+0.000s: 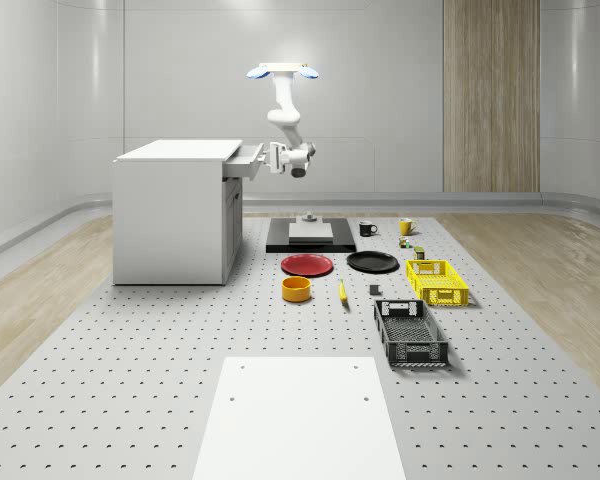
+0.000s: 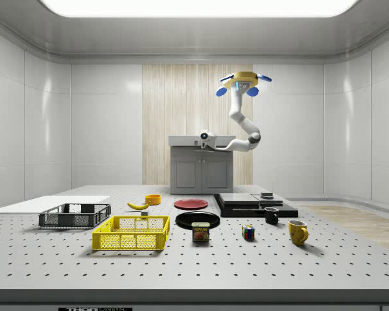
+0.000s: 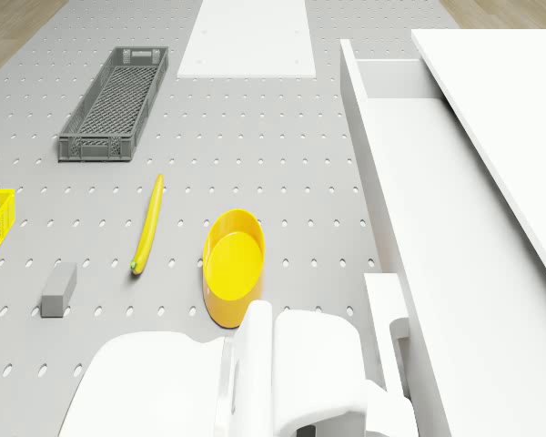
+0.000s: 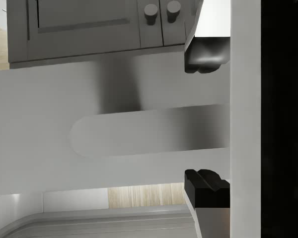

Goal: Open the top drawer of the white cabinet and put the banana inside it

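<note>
Grey perforated counter (image 1: 130, 380): white cabinet's top drawer (image 1: 242, 160) partly out.
End effector (image 4: 204, 119) spread open at drawer front; slim yellow banana (image 3: 147, 224) unmoved beside cabinet.

A red plate (image 1: 307, 264), black plate (image 1: 372, 262) and orange bowl (image 1: 296, 289) lie on the table, well below the fingers. Further off stand a yellow basket (image 1: 437, 281), grey crate (image 1: 410, 334), two mugs (image 2: 271, 216), a can (image 2: 200, 232) and a cube (image 2: 247, 232).

Open floor around banana (image 3: 147, 225), bowl (image 3: 233, 266) beside.
</note>
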Motion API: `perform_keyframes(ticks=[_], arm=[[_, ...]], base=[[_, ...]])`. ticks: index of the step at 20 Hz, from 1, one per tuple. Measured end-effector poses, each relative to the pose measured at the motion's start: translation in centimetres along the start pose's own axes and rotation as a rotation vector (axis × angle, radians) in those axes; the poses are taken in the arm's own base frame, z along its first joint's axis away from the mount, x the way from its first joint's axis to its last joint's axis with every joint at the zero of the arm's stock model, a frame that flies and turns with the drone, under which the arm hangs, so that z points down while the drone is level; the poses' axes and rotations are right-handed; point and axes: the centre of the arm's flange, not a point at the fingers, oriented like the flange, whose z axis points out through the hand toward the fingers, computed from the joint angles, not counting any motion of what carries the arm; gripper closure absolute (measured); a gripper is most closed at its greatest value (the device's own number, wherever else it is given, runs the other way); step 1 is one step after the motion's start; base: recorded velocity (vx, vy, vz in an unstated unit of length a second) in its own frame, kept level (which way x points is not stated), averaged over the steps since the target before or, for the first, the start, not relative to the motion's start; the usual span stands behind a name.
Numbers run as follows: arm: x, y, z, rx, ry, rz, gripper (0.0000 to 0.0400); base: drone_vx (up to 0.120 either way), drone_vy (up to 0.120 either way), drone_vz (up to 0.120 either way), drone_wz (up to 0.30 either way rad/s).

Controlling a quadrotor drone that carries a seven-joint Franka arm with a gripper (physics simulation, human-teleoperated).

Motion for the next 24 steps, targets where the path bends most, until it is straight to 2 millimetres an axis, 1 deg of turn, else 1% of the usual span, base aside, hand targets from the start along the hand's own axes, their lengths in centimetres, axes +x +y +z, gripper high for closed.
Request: perform_keyframes(ticks=[2, 3, 6, 7, 9, 12, 13, 15, 18, 24], arm=[[-0.3, -0.1, -1.2, -0.002, 0.012, -0.022, 0.0217], [-0.5, -0.1, -1.8, -0.003, 0.017, -0.030, 0.0229], [-0.7, -0.1, -3.5, -0.009, 0.031, -0.055, 0.0232], [0.4, 0.5, -4.0, -0.010, 0.033, -0.090, 0.0222], [-0.9, -0.1, -5.3, -0.012, 0.040, -0.058, 0.0235], [-1.1, -0.1, -6.8, -0.010, 0.041, -0.070, 0.0122], [-1.1, -0.2, -7.3, -0.009, 0.041, -0.070, 0.0095], [-1.2, -0.2, -7.9, -0.008, 0.041, -0.070, 0.0057], [-1.2, -0.3, -8.6, -0.007, 0.041, -0.070, 0.0027], [-1.2, -0.3, -9.2, -0.006, 0.041, -0.070, 0.0006]], base=[[0.000, 0.000, 0.000, 0.000], [0.000, 0.000, 0.000, 0.000], [0.000, 0.000, 0.000, 0.000], [0.000, 0.000, 0.000, 0.000], [0.000, 0.000, 0.000, 0.000], [0.000, 0.093, 0.000, 0.000], [0.000, 0.120, 0.000, 0.000], [0.000, 0.120, 0.000, 0.000], [0.013, 0.120, 0.000, 0.000], [0.120, 0.120, 0.000, 0.000]])
